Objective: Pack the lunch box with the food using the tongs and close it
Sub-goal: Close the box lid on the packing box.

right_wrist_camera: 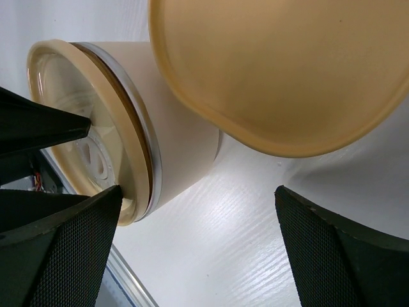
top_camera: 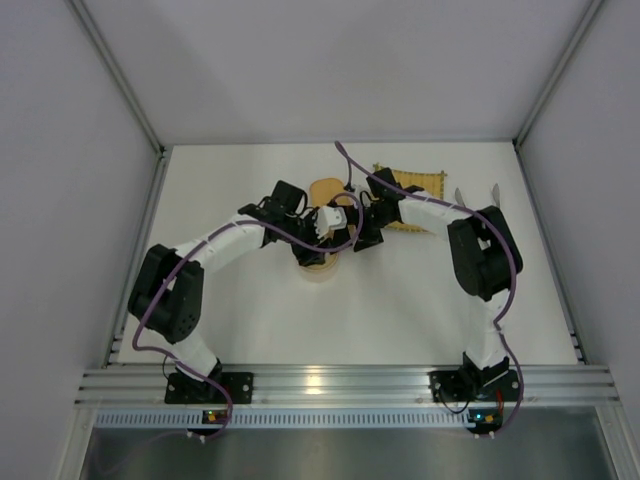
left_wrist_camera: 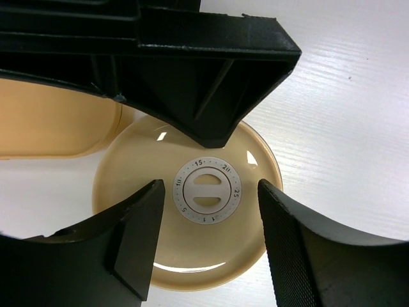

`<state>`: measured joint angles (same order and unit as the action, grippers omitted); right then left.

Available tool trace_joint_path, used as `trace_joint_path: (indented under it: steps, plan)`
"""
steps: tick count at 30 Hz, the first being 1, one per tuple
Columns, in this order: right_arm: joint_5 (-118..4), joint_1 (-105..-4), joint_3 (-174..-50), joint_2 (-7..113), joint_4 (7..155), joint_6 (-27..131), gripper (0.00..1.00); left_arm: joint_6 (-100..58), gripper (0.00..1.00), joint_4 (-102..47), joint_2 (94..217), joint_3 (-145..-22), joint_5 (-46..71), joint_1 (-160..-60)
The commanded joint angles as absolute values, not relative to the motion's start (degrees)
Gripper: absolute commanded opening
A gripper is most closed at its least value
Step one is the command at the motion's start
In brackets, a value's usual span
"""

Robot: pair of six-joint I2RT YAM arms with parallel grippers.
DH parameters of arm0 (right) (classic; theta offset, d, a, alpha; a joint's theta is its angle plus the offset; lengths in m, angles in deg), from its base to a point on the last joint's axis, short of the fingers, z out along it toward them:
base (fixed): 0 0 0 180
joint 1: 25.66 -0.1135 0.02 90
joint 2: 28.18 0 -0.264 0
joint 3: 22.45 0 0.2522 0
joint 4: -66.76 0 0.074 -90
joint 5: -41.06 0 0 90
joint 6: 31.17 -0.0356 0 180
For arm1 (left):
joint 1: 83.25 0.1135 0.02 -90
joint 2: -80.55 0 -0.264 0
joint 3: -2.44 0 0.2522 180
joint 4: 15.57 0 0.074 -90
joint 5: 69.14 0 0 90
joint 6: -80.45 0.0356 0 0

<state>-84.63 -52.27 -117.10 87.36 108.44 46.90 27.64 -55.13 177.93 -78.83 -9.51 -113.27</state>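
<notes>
The lunch box (top_camera: 318, 270) is a round cream tub with its tan lid (left_wrist_camera: 192, 256) on; a grey-white number dial (left_wrist_camera: 206, 190) sits in the lid's middle. My left gripper (left_wrist_camera: 211, 185) hangs open just above the lid, its jaws either side of the dial and holding nothing. My right gripper (right_wrist_camera: 198, 190) is open wide beside the tub (right_wrist_camera: 179, 134), its left finger (right_wrist_camera: 70, 249) close to the lid's rim, with the tub's side and bare table between the jaws. Slim silvery tips of the tongs (top_camera: 459, 194) show behind the right arm. The food is hidden.
A tan bowl-like container (top_camera: 323, 190) stands just behind the lunch box, also seen as the tan bowl (right_wrist_camera: 287, 77) and tan container (left_wrist_camera: 51, 121). A yellow woven mat (top_camera: 412, 183) lies at the back right. Both forearms crowd the table's middle.
</notes>
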Motion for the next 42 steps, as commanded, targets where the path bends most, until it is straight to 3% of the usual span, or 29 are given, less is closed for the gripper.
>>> trace_joint_path:
  steps: [1,16,21,27,32,42]
  plan:
    - [-78.9,-52.7,-115.8,86.3,113.7,51.4,0.99,21.3,0.66,-66.5,180.0,-78.3,-6.2,-113.4]
    - [-82.4,-52.3,-119.7,83.4,113.8,52.1,0.99,13.7,0.61,-65.2,176.5,-87.2,-7.1,-109.9]
    - [-83.4,-51.7,-121.4,82.1,113.2,51.8,0.98,13.0,0.51,-65.6,177.1,-89.7,-5.8,-107.6]
    - [-82.4,-51.7,-124.3,83.4,114.6,51.4,0.98,11.5,0.47,-66.4,178.5,-91.9,-4.5,-107.6]
    - [-81.7,-51.7,-125.0,84.6,114.4,50.5,0.97,9.7,0.35,-66.7,181.6,-93.2,-1.6,-107.6]
    - [-82.3,-51.7,-125.5,87.5,112.6,47.8,0.96,7.5,0.28,-63.0,185.4,-91.5,-0.3,-107.6]
